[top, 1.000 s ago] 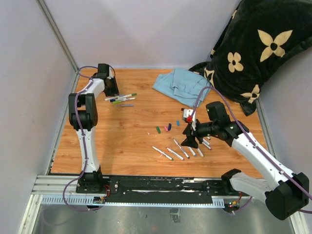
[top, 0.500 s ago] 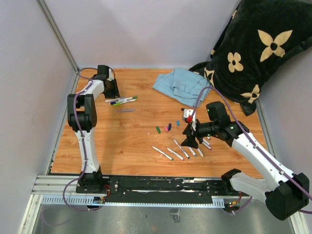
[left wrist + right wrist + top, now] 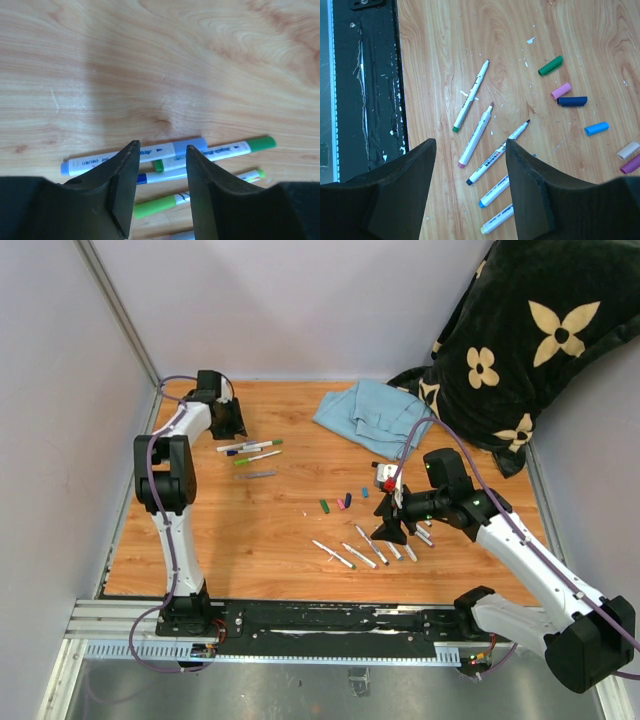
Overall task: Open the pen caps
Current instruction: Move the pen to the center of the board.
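Several capped white markers (image 3: 250, 448) lie at the far left; a grey one (image 3: 258, 474) lies just nearer. My left gripper (image 3: 228, 420) is open and empty just behind them. In the left wrist view it (image 3: 162, 146) hovers over a marker with a light blue cap (image 3: 190, 146), one with a green cap (image 3: 262, 143) and one with a light green cap (image 3: 155, 206). My right gripper (image 3: 392, 525) is open and empty over uncapped markers (image 3: 477, 135). Loose caps lie beyond it: green (image 3: 550, 65), pink (image 3: 561, 90), dark blue (image 3: 572, 101), light blue (image 3: 596, 128), purple (image 3: 631, 164).
A blue cloth (image 3: 372, 415) lies at the back of the wooden table (image 3: 270, 530), beside a black flowered blanket (image 3: 530, 340) at the back right. A small white and red object (image 3: 385, 478) sits near the right gripper. A black rail (image 3: 365, 90) runs along the near edge.
The capped markers at the far left have shifted and spread toward the near side, the grey one farthest. The left arm has moved slightly. The right arm has not moved.
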Motion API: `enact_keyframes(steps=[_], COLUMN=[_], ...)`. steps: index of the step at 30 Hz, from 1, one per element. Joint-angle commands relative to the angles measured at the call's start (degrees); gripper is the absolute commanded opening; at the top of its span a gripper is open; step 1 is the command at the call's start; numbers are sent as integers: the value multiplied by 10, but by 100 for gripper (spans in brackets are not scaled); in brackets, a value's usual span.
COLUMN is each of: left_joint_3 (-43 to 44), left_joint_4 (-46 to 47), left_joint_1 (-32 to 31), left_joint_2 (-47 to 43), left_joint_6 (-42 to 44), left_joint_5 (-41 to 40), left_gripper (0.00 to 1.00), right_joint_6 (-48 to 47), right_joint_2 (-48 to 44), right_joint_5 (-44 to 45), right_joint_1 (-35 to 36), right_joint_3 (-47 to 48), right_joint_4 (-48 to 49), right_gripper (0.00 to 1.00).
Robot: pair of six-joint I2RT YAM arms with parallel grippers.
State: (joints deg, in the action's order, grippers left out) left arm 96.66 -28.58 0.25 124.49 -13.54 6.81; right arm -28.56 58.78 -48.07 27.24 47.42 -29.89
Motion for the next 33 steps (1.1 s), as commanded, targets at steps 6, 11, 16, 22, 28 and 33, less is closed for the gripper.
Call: enact_keyframes(steps=[6,11,16,22,28,33], left_joint_3=[-33,-88,-214,-405,-527,-541], left_joint_4=[62,111,213,319,317,226], left_joint_1=[3,3,3,3,-28,-125], left_joint_2=[-121,-190,-314,-452,-551,-576], left_joint_6=[-17,-32,-88,-157,-208,-303], left_joint_5=[3,19,66,123,61,-143], left_gripper=[51,51,51,54,54,60], right_joint_6=[-4,-4,-4,-6,-6,-6], right_joint_2=[-9,-9,-9,-11,-12,-11], right_joint_5=[-14,-14,-13,-12,-17,-17], right_joint_1=[-16,-16,-16,-16,-16,-16], right_joint_3=[14,14,15,15,17,16], right_joint_4=[-5,-6,-5,-7,-8,-9], right_gripper=[59,59,59,59,59,59])
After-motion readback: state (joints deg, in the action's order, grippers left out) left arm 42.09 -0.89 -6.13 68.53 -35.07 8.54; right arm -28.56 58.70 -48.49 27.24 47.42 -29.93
